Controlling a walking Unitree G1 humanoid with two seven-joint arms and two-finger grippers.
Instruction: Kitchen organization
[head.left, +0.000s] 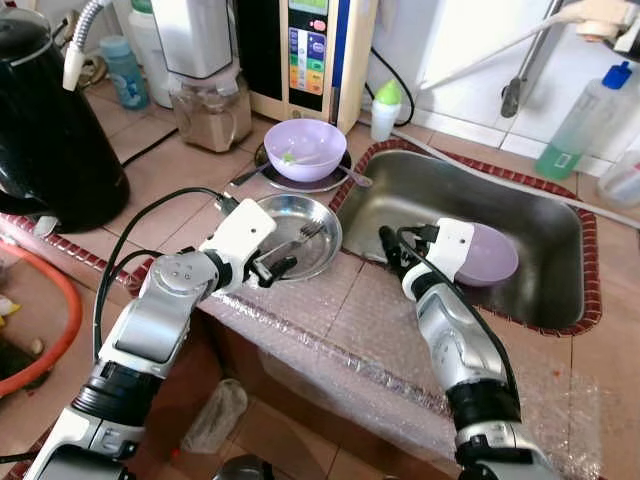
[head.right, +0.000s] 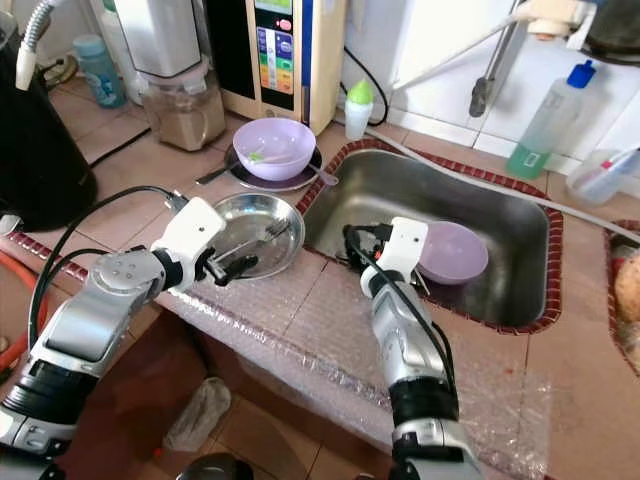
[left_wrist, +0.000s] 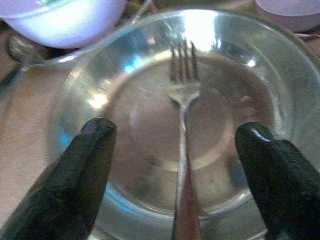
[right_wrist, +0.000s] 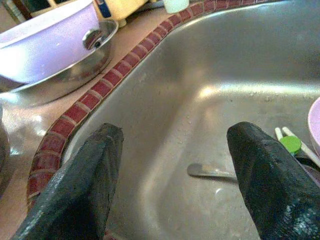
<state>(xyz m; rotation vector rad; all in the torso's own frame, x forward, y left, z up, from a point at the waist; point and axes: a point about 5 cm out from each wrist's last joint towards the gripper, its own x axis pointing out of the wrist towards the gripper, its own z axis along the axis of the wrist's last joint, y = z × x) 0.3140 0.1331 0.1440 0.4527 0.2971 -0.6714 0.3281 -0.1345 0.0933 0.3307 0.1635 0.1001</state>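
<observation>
Left eye view: the left gripper (head.left: 278, 262) hovers at the steel plate's (head.left: 325, 222) 7 o'clock edge, fingers apart, above the fork (head.left: 300, 239). The right gripper (head.left: 392, 243) hangs inside the sink (head.left: 560, 225), fingers apart, with a purple bowl (head.left: 490, 258) at its 3 o'clock.

Left wrist view: the fork (left_wrist: 183, 115) lies between the spread fingers (left_wrist: 80, 175), tines toward 12 o'clock. A good grasp likely means lowering straight and pinching the handle, not the plate (left_wrist: 75, 95).

Right wrist view: a utensil handle (right_wrist: 211, 171) lies on the sink (right_wrist: 225, 60) floor.
</observation>
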